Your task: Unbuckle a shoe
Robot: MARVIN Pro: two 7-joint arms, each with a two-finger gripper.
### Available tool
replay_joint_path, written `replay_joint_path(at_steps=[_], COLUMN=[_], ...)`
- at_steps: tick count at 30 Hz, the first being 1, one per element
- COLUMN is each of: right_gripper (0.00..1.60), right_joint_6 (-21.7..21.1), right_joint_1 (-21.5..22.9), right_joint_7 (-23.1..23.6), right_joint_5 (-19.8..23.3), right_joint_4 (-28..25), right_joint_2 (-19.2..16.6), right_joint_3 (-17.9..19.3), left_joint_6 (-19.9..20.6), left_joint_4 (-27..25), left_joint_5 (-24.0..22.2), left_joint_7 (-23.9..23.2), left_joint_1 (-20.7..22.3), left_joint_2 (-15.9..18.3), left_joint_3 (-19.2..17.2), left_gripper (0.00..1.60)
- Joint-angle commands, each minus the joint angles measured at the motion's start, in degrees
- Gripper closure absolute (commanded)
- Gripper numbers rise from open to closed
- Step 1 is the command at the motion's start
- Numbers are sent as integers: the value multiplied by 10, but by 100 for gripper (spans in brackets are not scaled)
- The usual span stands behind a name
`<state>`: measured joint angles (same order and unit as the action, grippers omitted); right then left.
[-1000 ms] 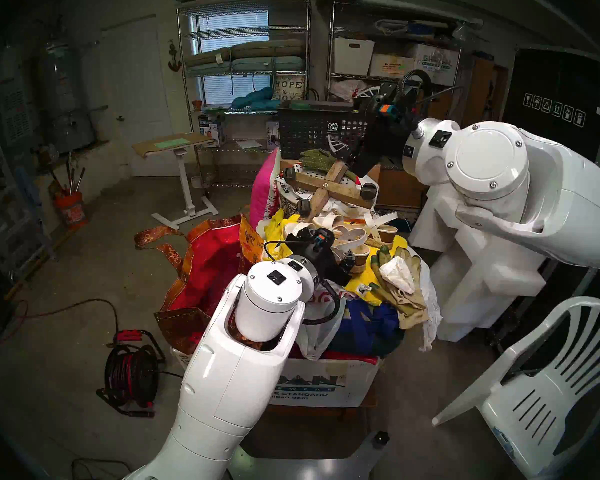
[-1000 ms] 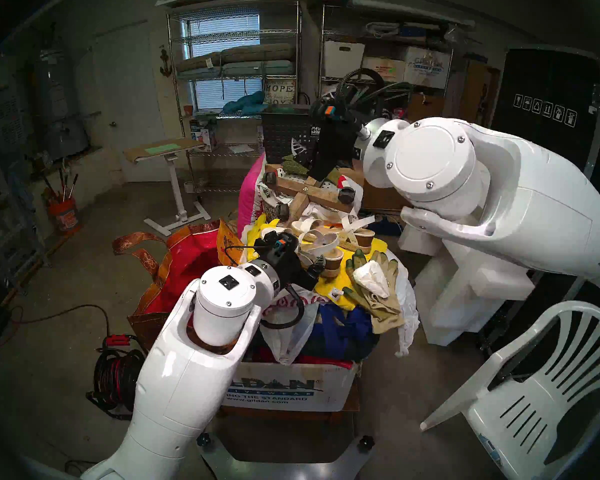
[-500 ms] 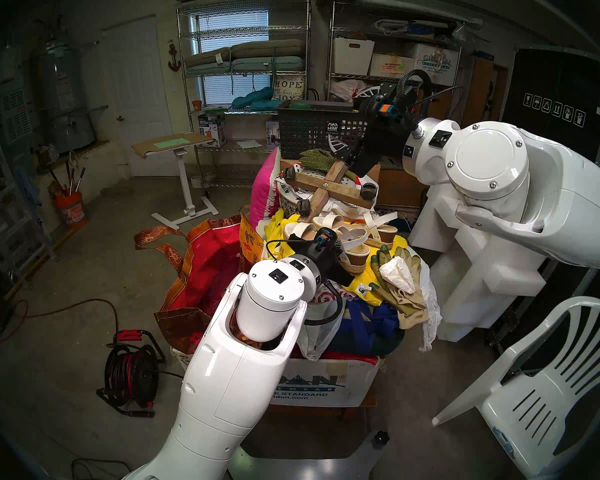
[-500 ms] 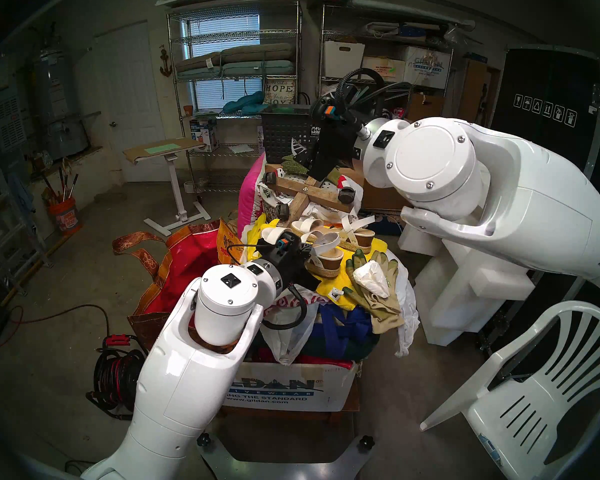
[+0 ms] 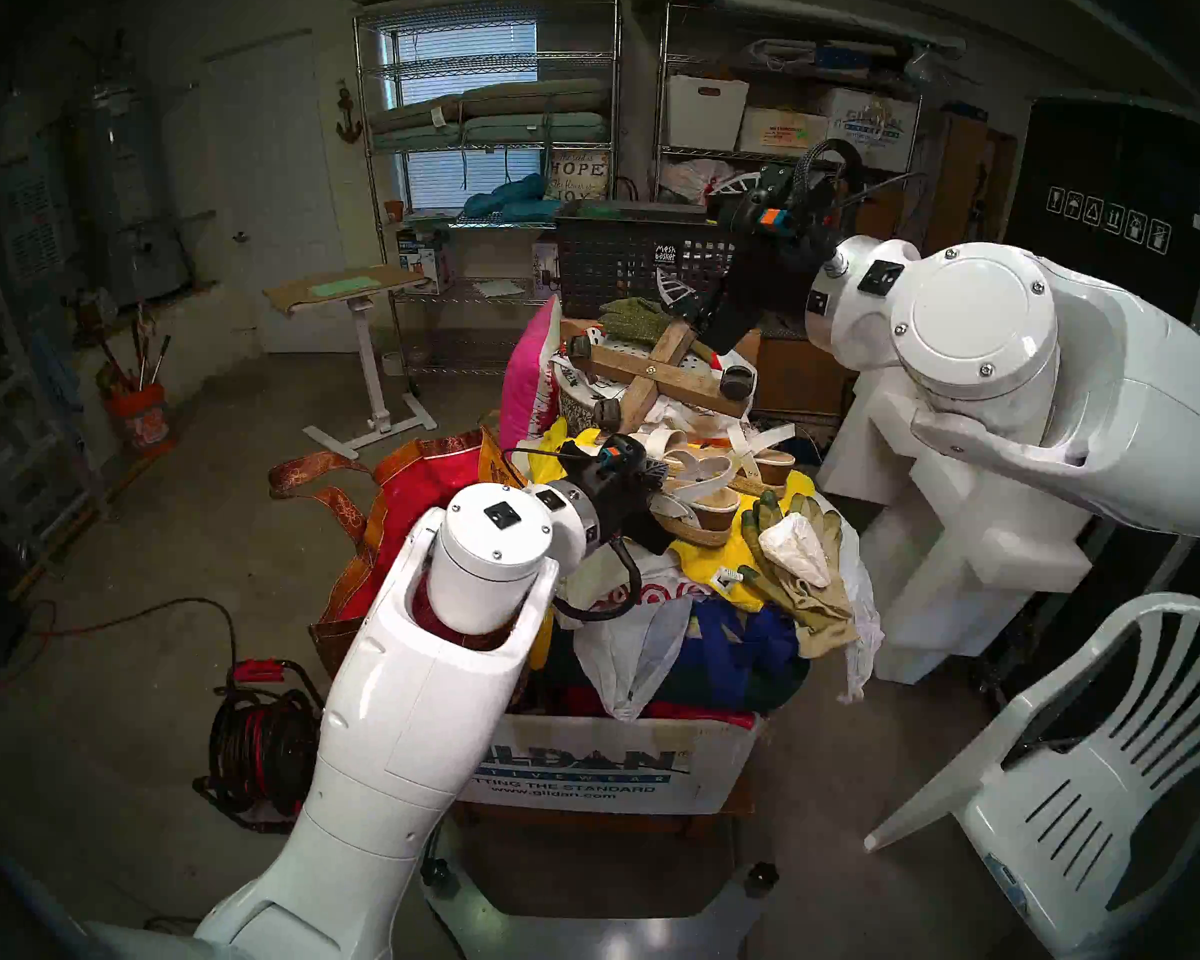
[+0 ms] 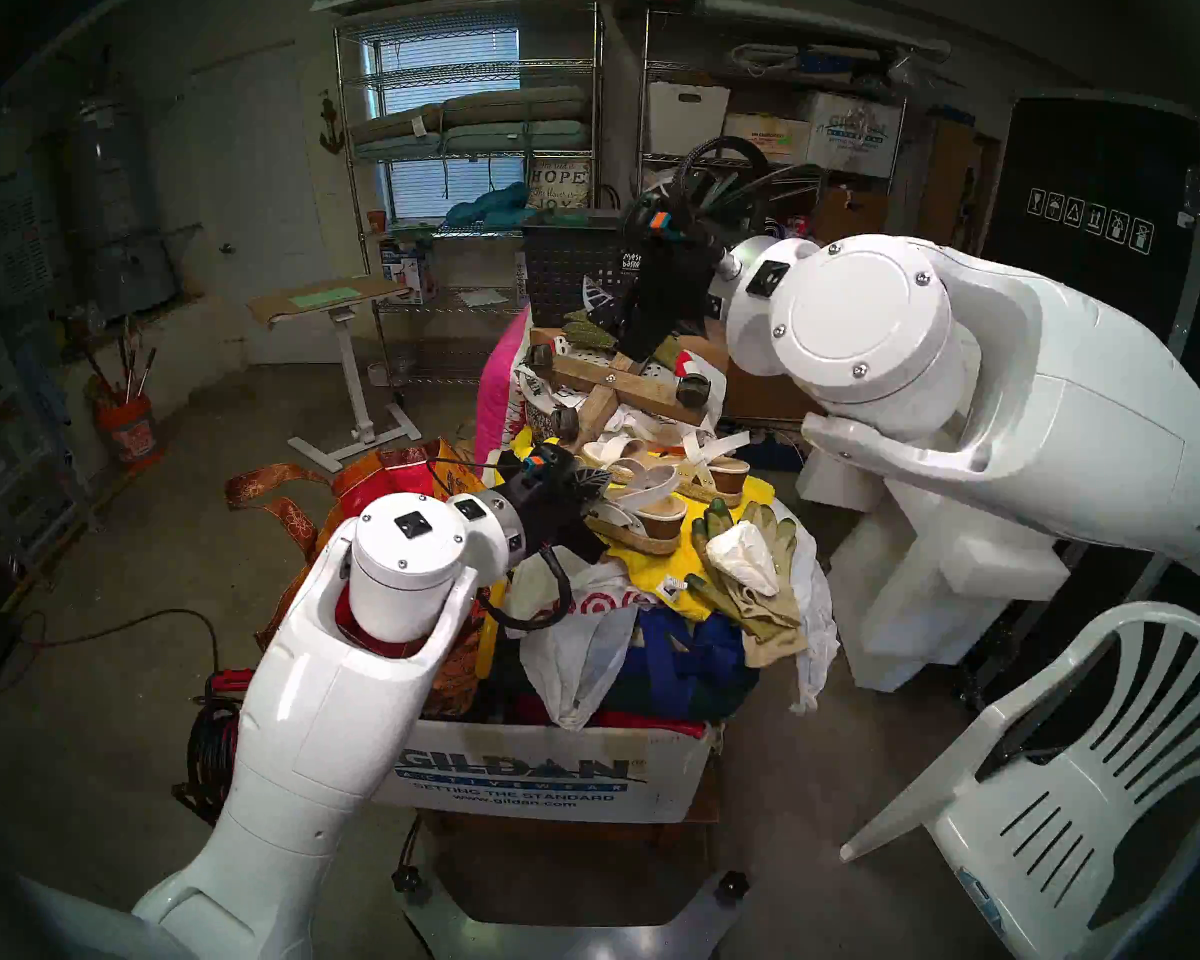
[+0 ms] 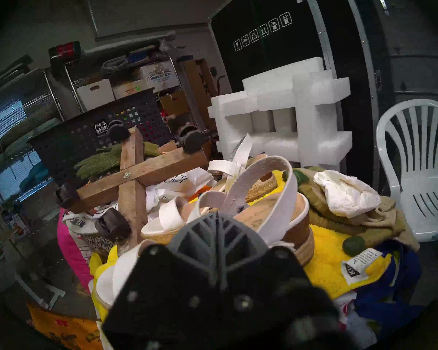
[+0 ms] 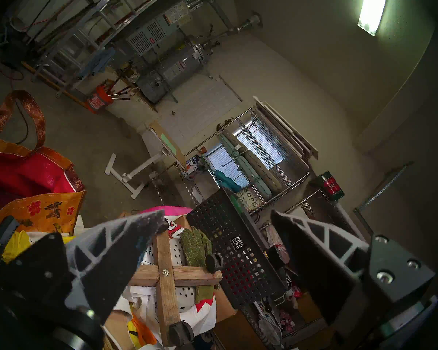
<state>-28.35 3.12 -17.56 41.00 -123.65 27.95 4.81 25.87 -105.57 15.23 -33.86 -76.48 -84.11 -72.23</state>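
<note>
Fingers (image 7: pixel 200 238) of the left gripper (image 7: pixel 216 215) are pressed together at the sandal's (image 7: pixel 276 215) thin, floppy ankle strap, grip unconfirmed; the light, rigid-soled sandal lies mid-pile, best held by its sole.

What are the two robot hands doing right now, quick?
Left gripper: fingers closed, seemingly pinching the sandal strap.
Right gripper: fingers open, holding nothing.

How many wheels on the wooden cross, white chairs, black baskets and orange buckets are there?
Wheels: 4
Chair: 1
Basket: 1
Bucket: 1
Total: 7
</note>
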Motion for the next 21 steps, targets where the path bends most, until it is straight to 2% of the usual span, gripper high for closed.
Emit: replay_joint_path(at_steps=[1,5,10,12,16,17,21], right_gripper=[0,0,0,0,0,0,0], right_joint_6=[2,2,2,2,2,2,2], right_joint_1=[8,8,8,8,8,8,8], right_joint_7=[-3,-3,-3,-3,-3,-3,-3], right_joint_5=[0,0,0,0,0,-1,-1], right_joint_4=[1,1,1,1,1,1,1], right_joint_2=[-1,-1,-1,-1,-1,-1,-1], right_joint_3=[9,9,9,9,9,9,9], left_joint_6=[-62,-106,-157,-160,-187,-190,-215], left_joint_4=[36,89,136,136,159,153,170], left_joint_5=[-11,-6,-6,-2,2,7,10], left_joint_7=[-64,-111,-134,-133,-142,-139,-155], left_joint_1=[60,89,125,122,152,143,178], left_joint_2=[41,55,50,42,39,31,23], left_joint_3=[-16,-15,-22,-29,-26,-34,-34], left_gripper=[160,160,160,160,160,160,160])
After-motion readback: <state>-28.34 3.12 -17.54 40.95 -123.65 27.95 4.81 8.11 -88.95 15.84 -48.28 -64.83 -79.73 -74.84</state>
